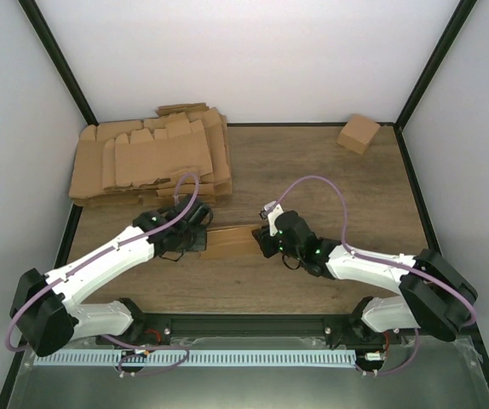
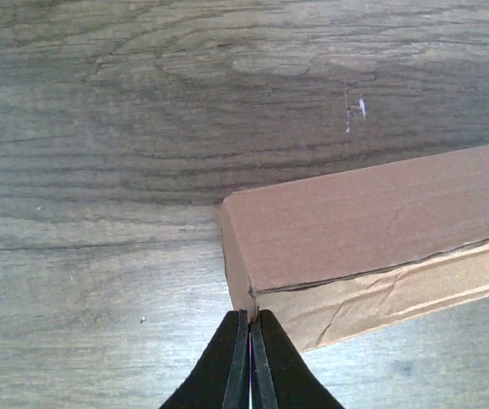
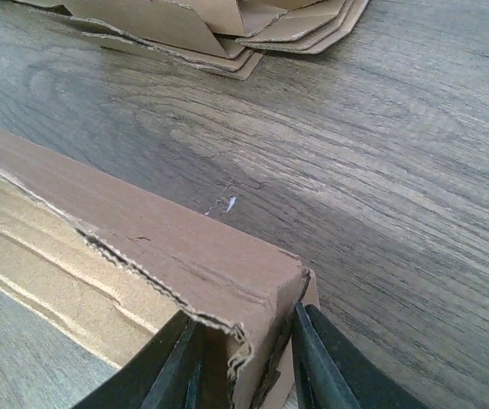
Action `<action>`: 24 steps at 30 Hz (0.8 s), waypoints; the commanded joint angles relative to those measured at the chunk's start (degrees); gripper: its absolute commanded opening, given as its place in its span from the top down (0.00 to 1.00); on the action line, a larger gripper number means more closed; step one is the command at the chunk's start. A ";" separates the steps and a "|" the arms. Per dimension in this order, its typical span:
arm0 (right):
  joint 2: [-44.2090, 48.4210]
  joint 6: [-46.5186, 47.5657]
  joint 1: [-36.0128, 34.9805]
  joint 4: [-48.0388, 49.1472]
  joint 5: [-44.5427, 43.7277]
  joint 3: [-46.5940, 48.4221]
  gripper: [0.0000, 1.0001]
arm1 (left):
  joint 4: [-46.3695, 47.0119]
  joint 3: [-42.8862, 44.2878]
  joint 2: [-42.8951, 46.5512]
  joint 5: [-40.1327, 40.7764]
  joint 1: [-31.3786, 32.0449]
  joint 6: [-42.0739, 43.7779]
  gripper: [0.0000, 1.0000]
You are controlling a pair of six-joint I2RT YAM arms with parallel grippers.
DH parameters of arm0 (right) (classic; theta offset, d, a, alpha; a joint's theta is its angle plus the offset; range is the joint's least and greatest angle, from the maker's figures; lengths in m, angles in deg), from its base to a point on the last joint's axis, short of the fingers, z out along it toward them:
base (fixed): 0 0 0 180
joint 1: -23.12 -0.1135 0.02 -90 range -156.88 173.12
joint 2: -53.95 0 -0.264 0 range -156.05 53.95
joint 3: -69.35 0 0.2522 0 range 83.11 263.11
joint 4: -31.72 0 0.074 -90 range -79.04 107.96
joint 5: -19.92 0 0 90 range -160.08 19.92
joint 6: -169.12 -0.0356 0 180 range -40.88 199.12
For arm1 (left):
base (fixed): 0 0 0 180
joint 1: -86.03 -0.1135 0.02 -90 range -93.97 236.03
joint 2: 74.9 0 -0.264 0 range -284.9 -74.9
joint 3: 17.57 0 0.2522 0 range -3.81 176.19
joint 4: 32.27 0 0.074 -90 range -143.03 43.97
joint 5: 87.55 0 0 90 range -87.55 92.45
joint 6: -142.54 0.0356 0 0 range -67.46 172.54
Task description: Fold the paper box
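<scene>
paper box [image 1: 232,243]: plain brown, oblong, lying on surface [image 1: 330,179]
left end effector [image 2: 250,319]: clenched, tips at box corner
right end effector [image 3: 243,336]: part open at opposite box end

Markings: none legible. No text, label, brand, number or sign is found on the paper box [image 3: 168,247] at the right claw [image 3: 244,341].

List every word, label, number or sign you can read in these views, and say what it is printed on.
None can be read.
The paper box, the pile of cardboard blanks and the small carton are plain brown, with no print showing.
The wooden table bears only a tiny white mark, too small to tell whether it is writing.
</scene>
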 commanded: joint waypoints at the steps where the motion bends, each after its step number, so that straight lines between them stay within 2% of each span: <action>1: -0.71 3.01 -0.38 2.32 0.80 -0.32 0.69 | -2.62 3.42 -0.16 -4.89 -0.14 -1.75 0.96; 4: -0.82 3.40 -0.32 2.25 0.28 -0.42 0.69 | -1.83 3.60 -0.18 -6.51 -0.20 -2.23 0.96; 8: -1.40 3.35 -0.38 1.78 -0.59 -0.06 0.69 | 0.49 1.57 1.34 -6.77 -0.26 -2.13 0.81; 13: -1.37 3.54 -0.34 1.34 -1.04 0.11 0.69 | 0.05 -1.97 3.75 -1.50 -0.22 -3.20 0.73; 14: -1.38 3.58 -0.42 1.34 -0.95 0.14 0.69 | -0.09 -2.44 3.94 -1.21 -0.27 -4.00 0.69; 17: -1.35 3.61 -0.38 1.42 -0.77 0.19 0.69 | 0.86 -4.09 4.71 -0.87 -0.21 -4.54 0.42; 18: -1.42 3.54 -0.38 1.48 -0.68 0.18 0.69 | 1.36 -4.63 4.98 -0.55 -0.23 -4.67 0.40; 20: -1.64 3.51 -0.37 1.59 -0.39 0.23 0.69 | 2.53 -6.06 5.23 0.59 -0.25 -4.78 0.40; 24: -1.75 3.56 -0.38 1.34 -0.24 0.56 0.70 | 4.65 -7.80 5.11 3.98 -0.21 -4.33 0.47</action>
